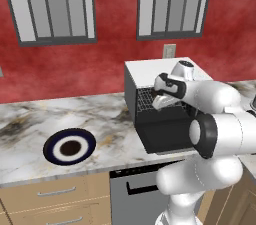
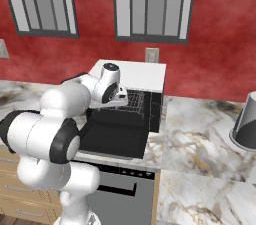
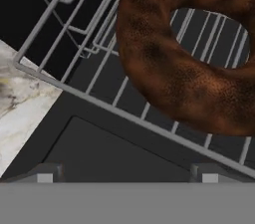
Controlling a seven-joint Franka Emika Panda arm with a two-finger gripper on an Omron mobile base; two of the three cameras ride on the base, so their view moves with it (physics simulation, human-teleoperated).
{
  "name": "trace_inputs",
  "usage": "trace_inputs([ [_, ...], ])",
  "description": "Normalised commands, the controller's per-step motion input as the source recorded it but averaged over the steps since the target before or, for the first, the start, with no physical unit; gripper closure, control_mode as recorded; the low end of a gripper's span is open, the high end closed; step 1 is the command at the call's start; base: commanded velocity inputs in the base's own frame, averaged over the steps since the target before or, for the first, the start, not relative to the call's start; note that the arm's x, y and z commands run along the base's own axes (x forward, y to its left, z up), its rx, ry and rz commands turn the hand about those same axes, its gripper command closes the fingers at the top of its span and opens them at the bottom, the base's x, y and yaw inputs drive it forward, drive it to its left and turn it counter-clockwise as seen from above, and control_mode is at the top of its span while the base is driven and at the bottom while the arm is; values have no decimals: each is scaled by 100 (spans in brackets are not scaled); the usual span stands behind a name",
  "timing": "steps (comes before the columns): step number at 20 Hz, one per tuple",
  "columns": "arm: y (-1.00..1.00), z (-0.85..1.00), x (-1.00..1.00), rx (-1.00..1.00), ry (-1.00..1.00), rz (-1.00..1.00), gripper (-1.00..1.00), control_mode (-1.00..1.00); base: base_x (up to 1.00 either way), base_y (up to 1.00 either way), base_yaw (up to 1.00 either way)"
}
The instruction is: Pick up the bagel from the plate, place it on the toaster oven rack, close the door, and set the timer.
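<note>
Two dark finger tips of the gripper (image 3: pixel 127 175) stood wide apart at the near edge of the hand view, with nothing between them. Just beyond them lay the door (image 3: pixel 114 148), folded down flat, and past its hinge the rack (image 3: pixel 74 44) carried the bagel (image 3: pixel 164 68), resting on the wires and free of the fingers. From the base views the hand (image 1: pixel 167 91) hung at the mouth of the oven (image 1: pixel 150 71), while the plate (image 1: pixel 50 151) sat bare well off on the counter (image 1: pixel 30 124). Placing looked done; the sound move now was to draw the hand straight back clear of the rack, then get under the door's far edge and swing it up shut.
</note>
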Motion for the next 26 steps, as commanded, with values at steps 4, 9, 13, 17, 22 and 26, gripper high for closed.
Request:
trace_inputs([
  [4, 1, 14, -17, 0, -6, 7, -100, -100, 0, 0, 0],
  [9, 1, 38, -99, -6, -9, 5, -100, -100, 0, 0, 0],
  [13, 23, 63, -100, -11, -3, 4, -100, -100, 0, 0, 0],
  [17, 48, 55, -100, -15, 0, 1, -100, -100, 0, 0, 0],
  [22, 66, 26, -94, -16, 0, 0, -100, -100, 0, 0, 0],
  [26, 52, 1, -47, -12, -2, -6, -100, -100, 0, 0, 0],
])
